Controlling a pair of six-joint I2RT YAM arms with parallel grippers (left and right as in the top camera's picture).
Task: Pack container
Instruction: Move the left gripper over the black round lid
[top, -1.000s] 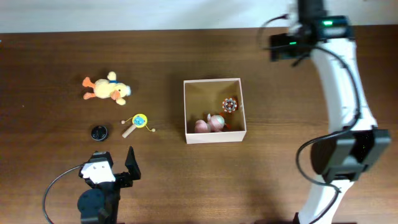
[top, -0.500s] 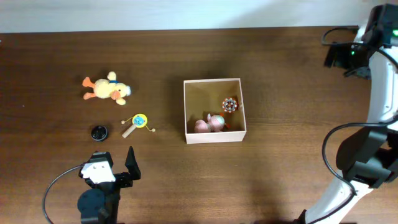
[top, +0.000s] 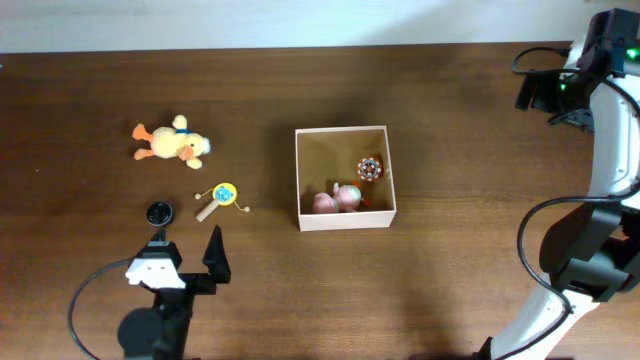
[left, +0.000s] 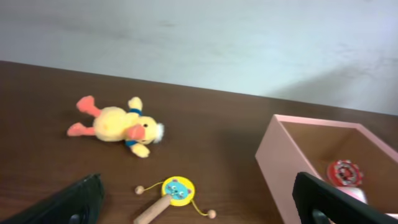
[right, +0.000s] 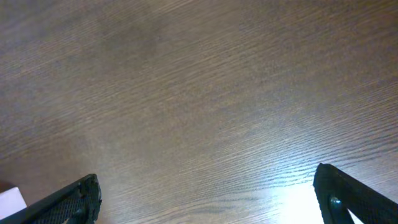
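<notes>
Two claws stand apart and empty: left claw (top: 186, 250) at the front of the brown wooden desk (top: 460, 170), right claw (right: 211, 202) over its far right corner. The square, shallow, white-walled cardboard container (top: 347, 217) sits mid-desk.

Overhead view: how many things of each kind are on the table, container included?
Container: 1
Plush duck: 1
Rattle drum: 1
Black round disc: 1
Red patterned round toy: 1
Pink toy: 1, possibly more; too small to tell
Total: 6

Container (top: 328, 155) white outside, tan inside; duck (top: 170, 144) yellow w/ orange.
</notes>
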